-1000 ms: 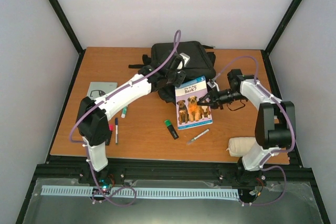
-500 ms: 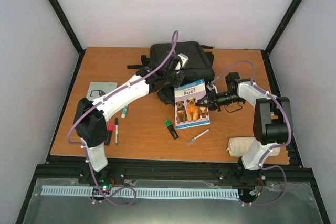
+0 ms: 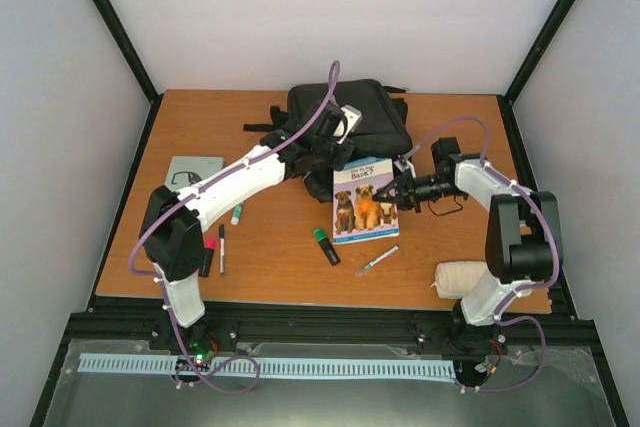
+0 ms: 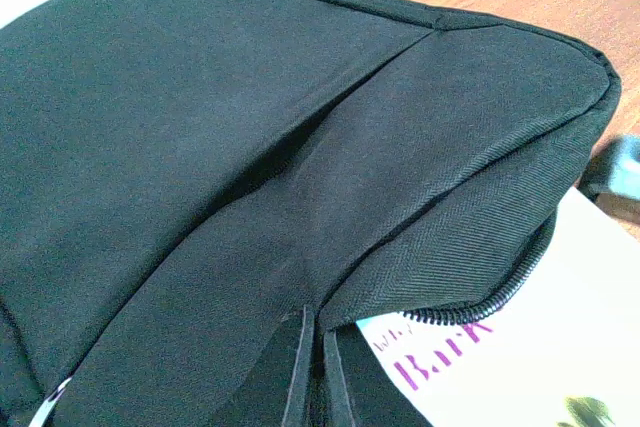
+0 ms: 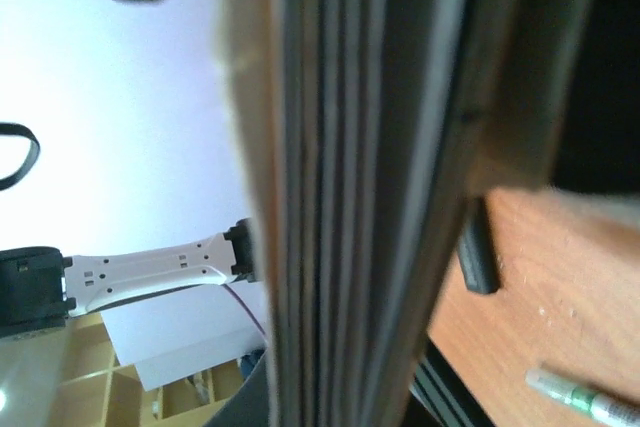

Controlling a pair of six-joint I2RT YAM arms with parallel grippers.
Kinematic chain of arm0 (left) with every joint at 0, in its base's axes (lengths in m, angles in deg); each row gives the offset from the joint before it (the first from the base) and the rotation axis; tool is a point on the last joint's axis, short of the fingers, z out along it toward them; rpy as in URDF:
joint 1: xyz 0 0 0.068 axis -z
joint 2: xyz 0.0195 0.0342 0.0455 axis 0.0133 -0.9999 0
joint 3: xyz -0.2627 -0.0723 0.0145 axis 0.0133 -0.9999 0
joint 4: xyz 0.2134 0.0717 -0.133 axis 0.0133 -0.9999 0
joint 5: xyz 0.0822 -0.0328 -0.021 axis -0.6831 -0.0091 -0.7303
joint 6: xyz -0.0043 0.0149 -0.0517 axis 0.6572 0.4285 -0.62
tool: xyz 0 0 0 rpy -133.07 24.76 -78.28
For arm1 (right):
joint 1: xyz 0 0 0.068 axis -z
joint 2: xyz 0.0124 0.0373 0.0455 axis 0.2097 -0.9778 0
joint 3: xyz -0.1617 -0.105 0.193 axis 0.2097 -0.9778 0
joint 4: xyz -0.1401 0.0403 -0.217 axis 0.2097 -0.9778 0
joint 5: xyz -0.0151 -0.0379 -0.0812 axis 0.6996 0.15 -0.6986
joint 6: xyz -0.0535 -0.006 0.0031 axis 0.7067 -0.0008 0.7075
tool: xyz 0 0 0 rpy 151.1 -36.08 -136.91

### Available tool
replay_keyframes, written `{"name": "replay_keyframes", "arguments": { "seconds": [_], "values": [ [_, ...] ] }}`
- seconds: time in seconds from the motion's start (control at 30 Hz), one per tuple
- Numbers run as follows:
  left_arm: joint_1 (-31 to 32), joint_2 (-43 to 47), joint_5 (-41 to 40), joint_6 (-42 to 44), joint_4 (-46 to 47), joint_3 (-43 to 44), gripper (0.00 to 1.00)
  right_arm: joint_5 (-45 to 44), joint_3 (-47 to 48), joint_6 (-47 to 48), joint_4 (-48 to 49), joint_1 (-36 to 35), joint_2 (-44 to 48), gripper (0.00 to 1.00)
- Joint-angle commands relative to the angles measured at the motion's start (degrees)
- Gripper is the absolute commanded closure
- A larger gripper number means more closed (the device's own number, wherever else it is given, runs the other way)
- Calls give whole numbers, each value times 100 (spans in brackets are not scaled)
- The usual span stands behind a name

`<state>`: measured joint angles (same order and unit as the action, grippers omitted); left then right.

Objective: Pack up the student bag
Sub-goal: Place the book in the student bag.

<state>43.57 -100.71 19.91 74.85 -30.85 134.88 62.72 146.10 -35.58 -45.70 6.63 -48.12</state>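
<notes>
The student bag (image 3: pixel 350 112) is a large black backpack at the table's back middle. My left gripper (image 3: pixel 325 154) is shut on the bag's front flap at the zip edge and holds it up; in the left wrist view the fingers (image 4: pixel 296 372) pinch the black fabric (image 4: pixel 250 147). A dog book, "Why do dogs bark?" (image 3: pixel 364 202), lies tilted with its top edge under the lifted flap, and its white cover (image 4: pixel 560 327) shows below the zip. My right gripper (image 3: pixel 397 193) is shut on the book's right edge; the page edges (image 5: pixel 350 197) fill the right wrist view.
A grey flat case (image 3: pixel 193 172) lies at the left. A teal marker (image 3: pixel 237 213), a pink marker (image 3: pixel 210 243) and a black pen (image 3: pixel 222 247) lie near the left arm. A green-black highlighter (image 3: pixel 326 246) and a silver pen (image 3: pixel 377 261) lie before the book. A white pouch (image 3: pixel 460 278) sits front right.
My right gripper has pushed the book a little up and left, its top edge going under the flap. My left gripper has shifted slightly down and left with the flap.
</notes>
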Motion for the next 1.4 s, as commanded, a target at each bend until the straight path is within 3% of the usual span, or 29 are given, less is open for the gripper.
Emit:
{"name": "replay_keyframes", "arguments": {
  "seconds": [0.0, 0.13, 0.27, 0.43, 0.63, 0.83, 1.0, 1.17, 1.37],
  "values": [
    [47, 423, 349, 80, 531, 25, 99, 57, 775, 300, -187, -32, -373, 97],
    [69, 450, 343, 118, 506, 7, 99, 81, 927, 236, -201, -51, -785, 94],
    [79, 453, 346, 124, 495, -6, 99, -246, 992, 413, -287, -50, -997, 68],
    [87, 488, 317, 115, 505, -55, 99, -927, 1219, 712, -591, -55, -1066, 45],
    [87, 473, 337, 141, 493, -93, 99, -2648, 1162, 1105, -772, -50, -545, 25],
    [87, 495, 390, 132, 579, -229, 99, -3445, 1009, 1637, -873, -50, -78, 23],
    [87, 470, 415, 144, 568, -282, 99, -4278, 1017, 2356, -895, -214, 725, 32],
    [79, 449, 486, 84, 610, -284, 99, -5052, 599, 3862, -806, -1481, 2062, 35],
    [79, 418, 534, 88, 472, -147, 99, -6544, -275, 5103, -210, -2536, 2654, 39]
  ]
}}
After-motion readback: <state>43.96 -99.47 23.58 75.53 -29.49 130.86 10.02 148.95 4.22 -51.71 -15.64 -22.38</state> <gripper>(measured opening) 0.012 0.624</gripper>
